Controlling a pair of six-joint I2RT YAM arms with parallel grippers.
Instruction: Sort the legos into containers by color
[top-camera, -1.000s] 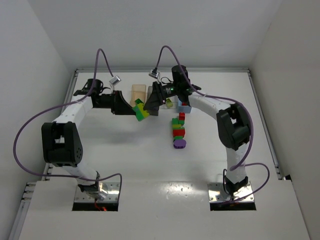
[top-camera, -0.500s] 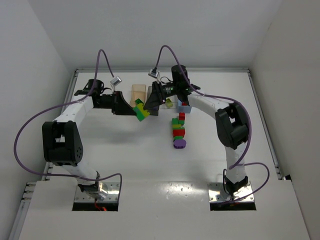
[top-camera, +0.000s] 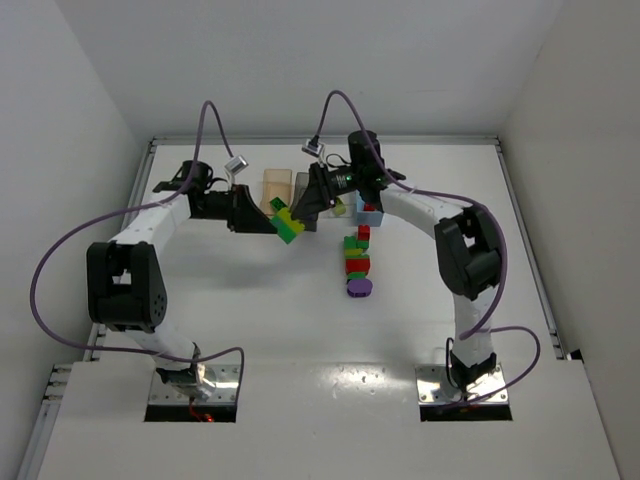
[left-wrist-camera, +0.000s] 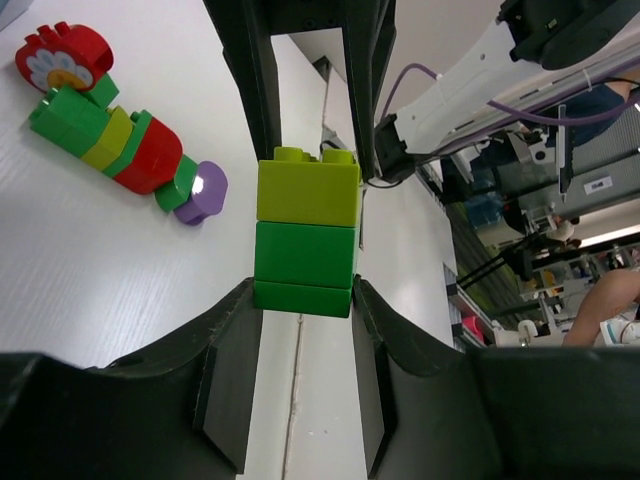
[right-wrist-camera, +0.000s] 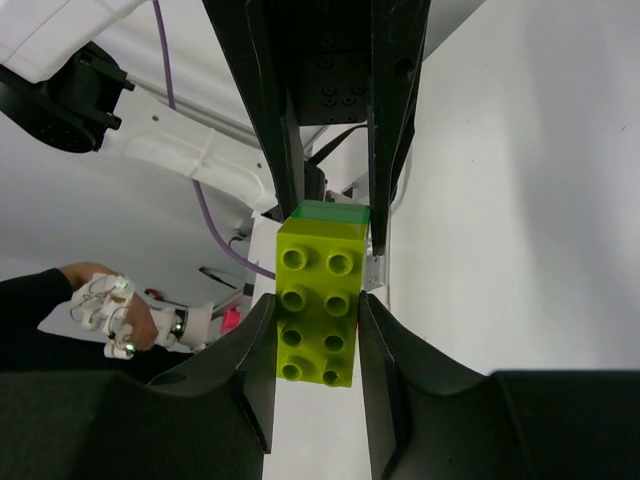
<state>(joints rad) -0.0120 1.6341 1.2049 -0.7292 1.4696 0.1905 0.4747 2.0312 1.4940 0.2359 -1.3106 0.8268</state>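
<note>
- The top external camera looks down from high behind the near edge, far enough to take in the whole surface (top-camera: 300, 330).
- The left wrist camera sits close behind the left tool (left-wrist-camera: 305, 295), facing along its fingers (left-wrist-camera: 228, 390).
- The right wrist camera does likewise behind the right tool (right-wrist-camera: 316, 305).
- All three share the lime and green brick stack (top-camera: 288, 224) between the tools.
</note>
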